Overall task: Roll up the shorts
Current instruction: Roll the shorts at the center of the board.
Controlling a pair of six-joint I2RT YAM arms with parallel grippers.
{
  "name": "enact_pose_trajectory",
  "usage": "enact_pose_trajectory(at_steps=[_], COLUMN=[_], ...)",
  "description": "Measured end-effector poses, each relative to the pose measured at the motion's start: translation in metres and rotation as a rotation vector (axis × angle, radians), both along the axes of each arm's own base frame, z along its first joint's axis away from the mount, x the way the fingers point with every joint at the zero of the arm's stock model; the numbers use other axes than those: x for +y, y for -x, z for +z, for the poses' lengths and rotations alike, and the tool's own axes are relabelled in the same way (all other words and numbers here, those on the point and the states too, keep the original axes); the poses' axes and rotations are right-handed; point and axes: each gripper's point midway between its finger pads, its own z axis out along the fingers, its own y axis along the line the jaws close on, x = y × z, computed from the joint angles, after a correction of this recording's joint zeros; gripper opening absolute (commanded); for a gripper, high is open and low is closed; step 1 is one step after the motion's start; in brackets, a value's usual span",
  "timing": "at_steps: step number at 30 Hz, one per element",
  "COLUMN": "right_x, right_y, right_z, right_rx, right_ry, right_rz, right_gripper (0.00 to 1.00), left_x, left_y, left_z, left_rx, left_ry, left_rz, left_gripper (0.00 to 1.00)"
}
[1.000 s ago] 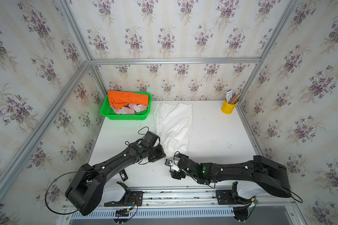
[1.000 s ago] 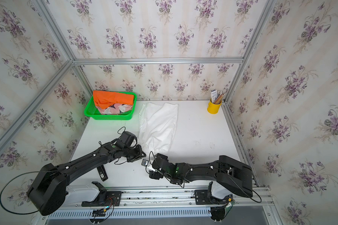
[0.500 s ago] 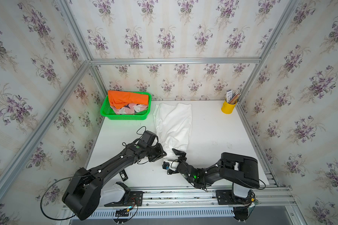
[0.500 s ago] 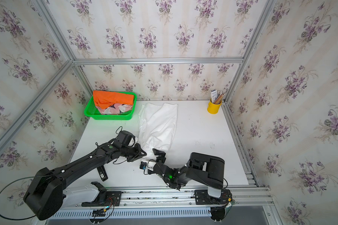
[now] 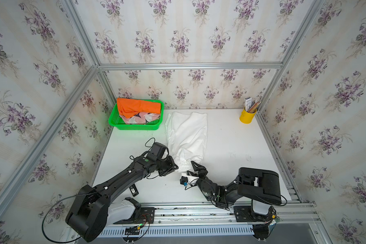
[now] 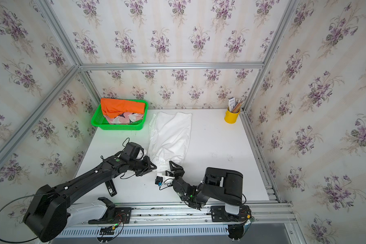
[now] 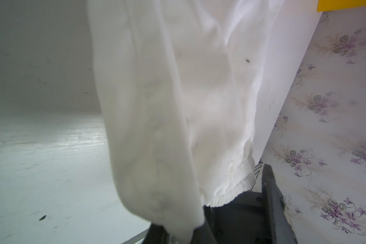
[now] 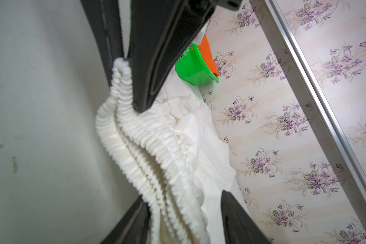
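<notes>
While left gripper (image 5: 175, 168) stays clamped on white shorts (image 5: 187, 135), right gripper (image 5: 191, 169) has risen lower-centre, jaws apart around waistband (image 8: 148, 147).

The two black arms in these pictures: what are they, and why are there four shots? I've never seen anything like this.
They are two robot arms mounted at the near edge of a table, each ending in a two-fingered gripper. Two pictures come from two cameras overhead that look down on everything. The two close-ups come from small cameras on the arms' wrists. On the table lie white shorts, a green basket holding orange shorts over pink printed shorts, and a yellow cup. The left gripper is pinched shut on the white shorts' elastic waistband. The right gripper is open, its fingers on either side of the same waistband, not yet clamped.
</notes>
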Motion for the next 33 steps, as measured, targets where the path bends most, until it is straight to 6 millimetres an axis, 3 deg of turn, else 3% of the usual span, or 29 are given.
enact_pose_trajectory(at_steps=[3, 4, 6, 10, 13, 16, 18, 23, 28, 33], right_x=[-0.001, -0.002, -0.002, -0.001, 0.003, 0.005, 0.006, 0.018, 0.025, 0.029], right_y=[0.004, 0.004, 0.006, 0.01, 0.013, 0.02, 0.025, 0.039, 0.051, 0.051], right_z=[-0.004, -0.006, -0.01, -0.014, -0.015, -0.023, -0.029, -0.036, -0.038, -0.036], right_rx=[0.024, 0.031, 0.055, 0.125, 0.195, 0.28, 0.34, 0.491, 0.674, 0.886], right_ry=[0.005, 0.013, 0.019, 0.012, -0.004, -0.004, -0.001, 0.011, 0.025, 0.021], right_rz=[0.007, 0.006, 0.011, 0.021, 0.03, 0.046, 0.056, 0.091, 0.13, 0.154], right_gripper=[0.03, 0.0, 0.0, 0.0, 0.0, 0.0, 0.0, 0.0, 0.0, 0.0], left_x=[-0.001, -0.001, 0.001, 0.016, 0.03, 0.027, 0.013, -0.021, 0.003, 0.012], left_y=[0.0, 0.0, 0.001, -0.006, -0.018, -0.025, -0.026, 0.0, 0.016, 0.018], left_z=[0.001, 0.001, 0.003, 0.029, 0.059, 0.065, 0.053, -0.001, -0.061, -0.078], left_rx=[0.001, 0.0, 0.003, -0.057, -0.152, -0.162, -0.133, -0.008, 0.141, 0.169], left_ry=[0.006, 0.006, -0.001, -0.052, -0.126, -0.182, -0.189, -0.197, -0.316, -0.363], left_rz=[-0.003, -0.005, -0.004, 0.008, 0.008, -0.069, -0.159, -0.415, -0.453, -0.46], left_gripper=[0.19, 0.23, 0.35, 0.41, 0.36, 0.23, 0.17, 0.18, 0.21, 0.28])
